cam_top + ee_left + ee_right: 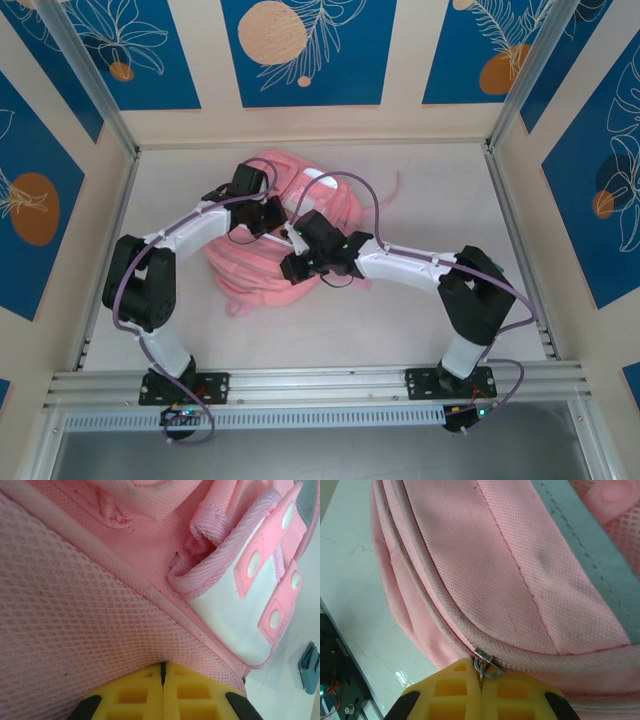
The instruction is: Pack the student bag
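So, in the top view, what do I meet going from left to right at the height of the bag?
Left elbow → left gripper → right gripper, shut on the zip pull → right elbow. The bag lies under both grippers, so I leave it out.

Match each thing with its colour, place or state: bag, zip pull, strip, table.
Things:
1. bag
2. zip pull
3. strip
4. table

Descriptions:
A. grey, sewn onto pink fabric
B. bears the bag
C. pinched in the shut right jaws
D. pink, lying between the two arms

Pairs: 1-D, 2-C, 3-A, 4-B
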You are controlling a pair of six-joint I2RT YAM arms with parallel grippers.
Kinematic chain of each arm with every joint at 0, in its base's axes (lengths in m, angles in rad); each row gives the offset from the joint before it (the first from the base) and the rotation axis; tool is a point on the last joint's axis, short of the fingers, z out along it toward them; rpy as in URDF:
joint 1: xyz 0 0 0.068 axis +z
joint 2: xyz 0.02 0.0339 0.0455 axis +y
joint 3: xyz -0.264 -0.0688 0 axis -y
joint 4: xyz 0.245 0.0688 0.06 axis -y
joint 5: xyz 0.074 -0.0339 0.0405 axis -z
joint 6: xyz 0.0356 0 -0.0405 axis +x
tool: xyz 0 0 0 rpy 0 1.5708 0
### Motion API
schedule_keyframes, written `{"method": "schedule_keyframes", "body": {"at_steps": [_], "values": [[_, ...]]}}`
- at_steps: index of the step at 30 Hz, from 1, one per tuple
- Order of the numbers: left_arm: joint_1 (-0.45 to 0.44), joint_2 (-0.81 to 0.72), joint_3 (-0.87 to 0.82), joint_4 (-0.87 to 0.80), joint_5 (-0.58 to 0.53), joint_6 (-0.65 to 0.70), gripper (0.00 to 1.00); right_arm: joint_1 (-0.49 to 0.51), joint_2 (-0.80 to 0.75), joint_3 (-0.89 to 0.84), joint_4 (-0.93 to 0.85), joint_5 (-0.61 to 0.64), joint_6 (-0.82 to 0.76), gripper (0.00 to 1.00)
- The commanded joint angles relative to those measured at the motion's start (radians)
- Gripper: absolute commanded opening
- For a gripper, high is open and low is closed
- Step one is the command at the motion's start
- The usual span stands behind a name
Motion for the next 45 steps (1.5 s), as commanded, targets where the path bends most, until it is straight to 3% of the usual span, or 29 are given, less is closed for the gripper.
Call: {"method": "schedule_keyframes", "body": {"at_steps": [1, 5, 9, 16, 25, 31, 38, 45], "values": [[0.006, 0.022, -0.025, 0.05, -0.008, -0.011, 0.12, 0.004, -0.122, -0.067, 0.042, -0.087, 0.077, 0.1], [0.011, -0.051, -0.005, 0.023, 0.058, 0.033, 0.31, -0.044, -0.25, -0.168, 0.062, -0.084, 0.139, 0.32], [0.007, -0.141, -0.009, -0.055, 0.052, 0.089, 0.43, -0.082, -0.336, -0.231, 0.036, -0.043, 0.186, 0.54], [-0.078, -0.303, -0.061, -0.25, -0.155, 0.149, 0.55, -0.141, -0.434, -0.29, -0.004, 0.044, 0.253, 0.74], [-0.308, -0.43, -0.204, -0.333, -0.418, -0.062, 0.62, -0.211, -0.484, -0.3, -0.093, 0.155, 0.308, 0.84], [-0.434, -0.398, -0.219, -0.313, -0.491, -0.138, 0.63, -0.253, -0.512, -0.336, -0.097, 0.14, 0.347, 0.86], [-0.501, -0.323, -0.196, -0.286, -0.569, -0.201, 0.57, -0.256, -0.513, -0.344, -0.107, 0.131, 0.374, 0.86], [-0.514, -0.243, -0.131, -0.307, -0.598, -0.177, 0.55, -0.258, -0.513, -0.335, -0.12, 0.133, 0.368, 0.85]]}}
